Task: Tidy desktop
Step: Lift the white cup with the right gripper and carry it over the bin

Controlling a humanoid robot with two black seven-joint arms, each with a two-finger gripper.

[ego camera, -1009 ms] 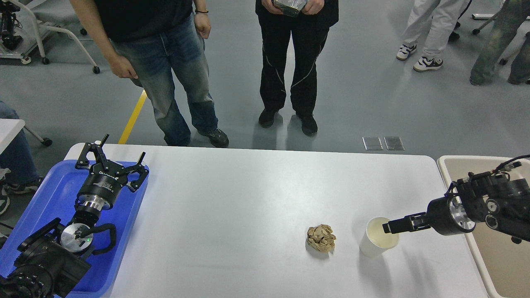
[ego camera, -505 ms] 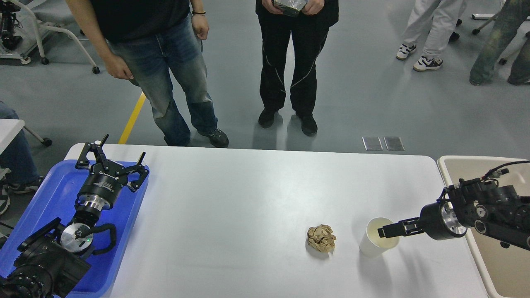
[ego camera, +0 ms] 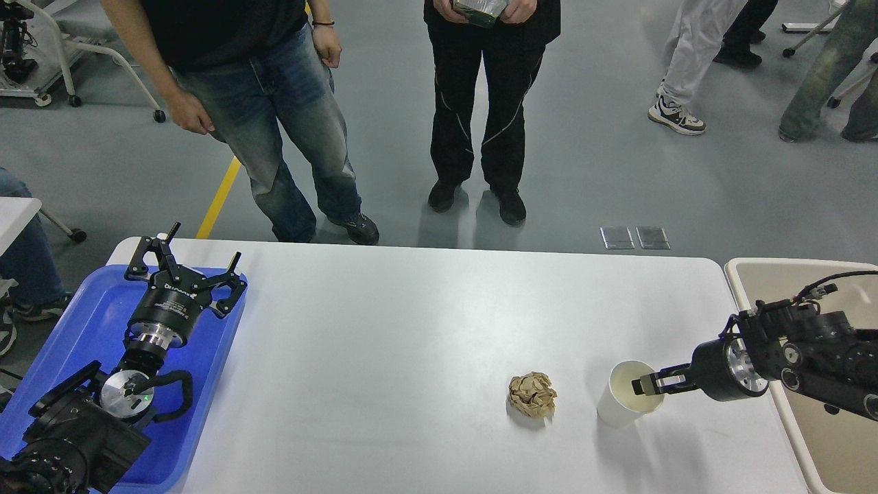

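The white desktop (ego camera: 411, 322) bears a crumpled brown paper ball (ego camera: 531, 395) and, just to its right, an upright white paper cup (ego camera: 621, 405). My right gripper (ego camera: 648, 384) comes in from the right and sits at the cup's right rim, its fingertips (ego camera: 641, 385) reaching over the opening. It is seen side-on, so I cannot tell whether its two fingers hold the rim. My left gripper (ego camera: 204, 247) is open and empty, held above the far corner of the blue tray (ego camera: 82, 322) at the left.
A beige bin (ego camera: 761, 271) stands off the table's right end, under my right arm. Two people stand close behind the far edge of the table. More people and chair legs are farther back on the grey floor.
My right gripper has dropped lower and drawn slightly left, now at the cup's rim. The cup and paper ball have hardly moved. The left arm is still.
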